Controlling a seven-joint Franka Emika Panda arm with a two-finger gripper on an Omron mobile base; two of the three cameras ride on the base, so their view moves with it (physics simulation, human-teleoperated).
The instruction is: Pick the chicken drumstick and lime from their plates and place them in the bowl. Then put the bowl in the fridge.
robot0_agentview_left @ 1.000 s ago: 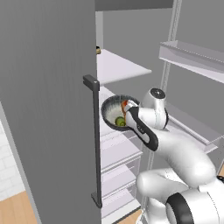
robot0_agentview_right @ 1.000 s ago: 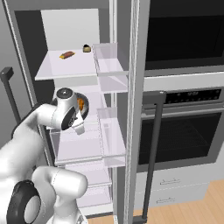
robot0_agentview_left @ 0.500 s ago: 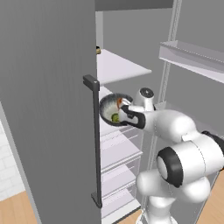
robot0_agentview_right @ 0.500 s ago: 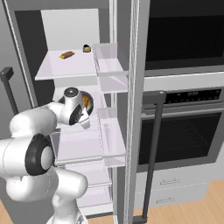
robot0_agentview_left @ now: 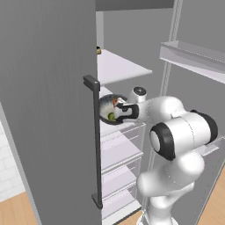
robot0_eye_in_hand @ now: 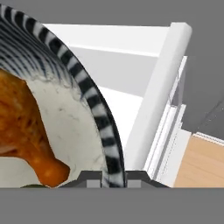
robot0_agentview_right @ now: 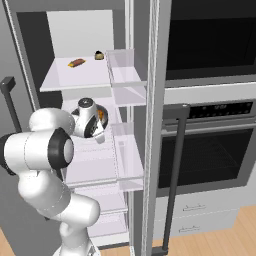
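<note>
The fingers point(robot0_eye_in_hand: 107, 178) sit at the bottom centre of the hand view, nipped close on the striped rim of the bowl point(robot0_eye_in_hand: 83, 118), one tip each side of the wall, so they carry it by its edge. Inside the bowl, at the left of that frame, lies the drumstick point(robot0_eye_in_hand: 26, 135), orange-brown on the pale speckled inside. In the left base view the bowl point(robot0_agentview_left: 110, 110) shows at mid-frame just past the door handle point(robot0_agentview_left: 96, 140), tipped toward the camera, with the lime point(robot0_agentview_left: 111, 116) low in it. The right base view puts the bowl point(robot0_agentview_right: 100, 117) behind the wrist, over a white shelf point(robot0_agentview_right: 90, 165) of the open fridge point(robot0_agentview_right: 75, 75), left of centre.

The risk I see is the tilt: held by one edge, the bowl could swing or slip, and the lime might roll out before it is level on the shelf. Its rim could also catch the shelf lip or the clear door bins if pushed in crooked. Whether its base touches the shelf I cannot tell.
</note>
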